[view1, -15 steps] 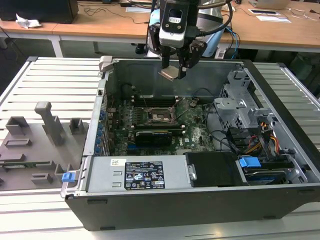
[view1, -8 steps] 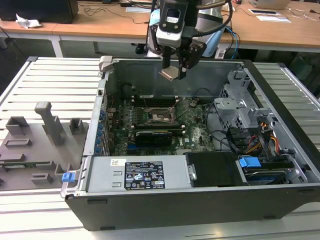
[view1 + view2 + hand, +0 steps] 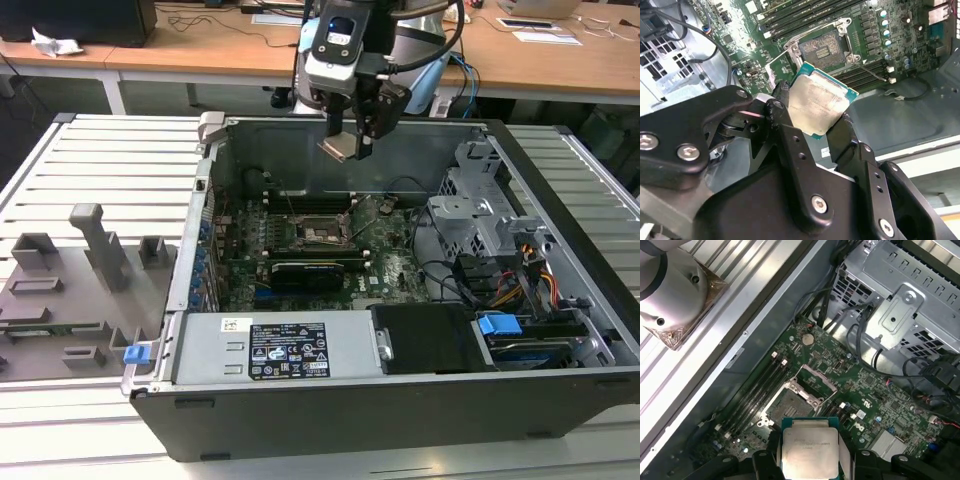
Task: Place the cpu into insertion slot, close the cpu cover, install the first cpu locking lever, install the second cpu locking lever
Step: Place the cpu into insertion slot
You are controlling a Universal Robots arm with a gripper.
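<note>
My gripper (image 3: 348, 140) hangs above the rear of the open computer case, shut on the cpu (image 3: 338, 148), a flat square chip with a pale metal face. Both wrist views show the cpu (image 3: 817, 102) (image 3: 809, 449) clamped by its edges between the two black fingers (image 3: 782, 107), well above the board. The insertion slot (image 3: 318, 232) (image 3: 822, 50) (image 3: 787, 407) lies uncovered on the green board below, with its dark centre showing. Beside it, the silvery cpu cover (image 3: 814, 379) stands swung up. A thin wire lever (image 3: 874, 76) sticks out next to the socket.
Long black memory slots (image 3: 757, 390) flank the socket. In front of it, a black card (image 3: 310, 270) lies across the board. A metal drive cage (image 3: 480, 210) and cables (image 3: 520, 285) fill the exterior view's right, the power supply (image 3: 270, 345) the front. A grey fixture tray (image 3: 70, 290) sits outside the case.
</note>
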